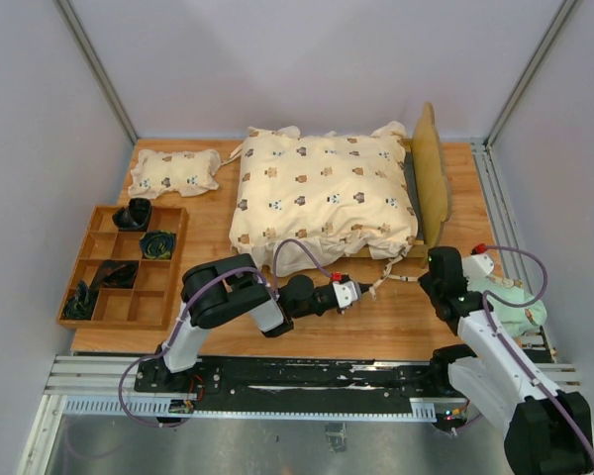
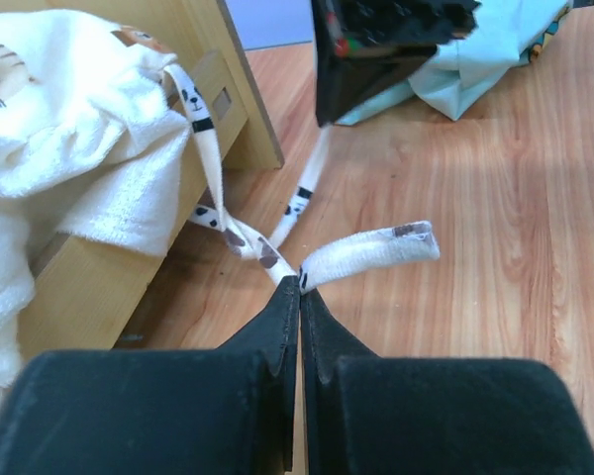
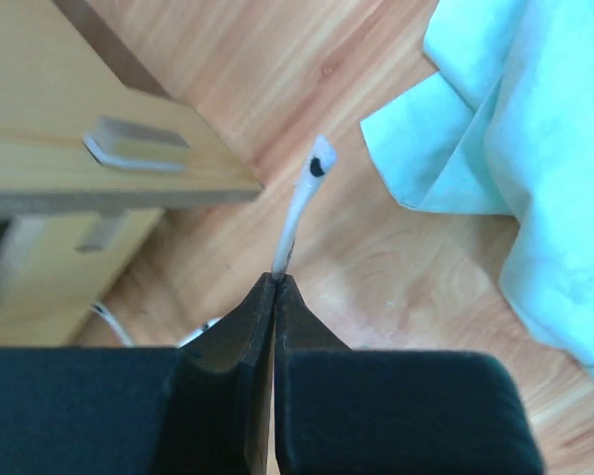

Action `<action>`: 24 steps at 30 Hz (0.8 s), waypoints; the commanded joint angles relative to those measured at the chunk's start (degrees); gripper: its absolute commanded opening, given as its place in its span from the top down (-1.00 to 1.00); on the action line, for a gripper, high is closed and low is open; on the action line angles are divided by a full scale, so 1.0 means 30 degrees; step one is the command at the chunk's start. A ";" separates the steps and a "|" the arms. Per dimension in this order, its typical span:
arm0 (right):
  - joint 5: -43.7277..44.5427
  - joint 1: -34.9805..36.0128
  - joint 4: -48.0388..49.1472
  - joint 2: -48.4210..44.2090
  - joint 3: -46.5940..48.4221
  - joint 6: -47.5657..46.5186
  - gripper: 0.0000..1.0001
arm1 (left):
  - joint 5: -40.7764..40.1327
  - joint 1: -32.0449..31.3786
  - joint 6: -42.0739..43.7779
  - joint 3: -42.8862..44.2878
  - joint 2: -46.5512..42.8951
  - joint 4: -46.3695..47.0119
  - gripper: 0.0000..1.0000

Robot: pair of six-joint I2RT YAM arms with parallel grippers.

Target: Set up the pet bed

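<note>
The left gripper (image 2: 299, 287) is clamped on a printed tie strap (image 2: 366, 252) of the quilt (image 1: 322, 188). The right gripper (image 3: 277, 282) pinches a second strap (image 3: 299, 213). The pet bed (image 1: 431, 178) sits under the quilt, mid-table (image 1: 376, 332), just beyond both grippers.

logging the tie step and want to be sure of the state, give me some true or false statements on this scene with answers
1. The left gripper is shut on a bear-print ribbon. True.
2. The right gripper hangs open. False: it is shut, pinching a ribbon end.
3. The cream quilt lies on the pet bed. True.
4. The small pillow sits in the wooden tray. False: it lies on the table behind the tray.
5. The mint cloth lies by the left arm. False: it lies at the table's right edge.
</note>
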 commanded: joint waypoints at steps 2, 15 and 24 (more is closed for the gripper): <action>-0.2118 -0.0230 0.4054 -0.1938 -0.1885 -0.9024 0.99 | -0.1297 -0.0007 -0.1596 0.0359 -0.0445 0.0600 0.88; -0.7238 -0.0008 0.4901 -0.3728 -0.1507 -1.6944 0.99 | -0.0053 0.0300 -0.5663 -0.1533 -0.4670 -0.1811 -0.08; -0.8299 0.0002 0.3678 -0.2587 0.0343 -2.1396 0.99 | -0.0317 0.0349 -0.8004 -0.1598 -0.5531 -0.2973 -0.03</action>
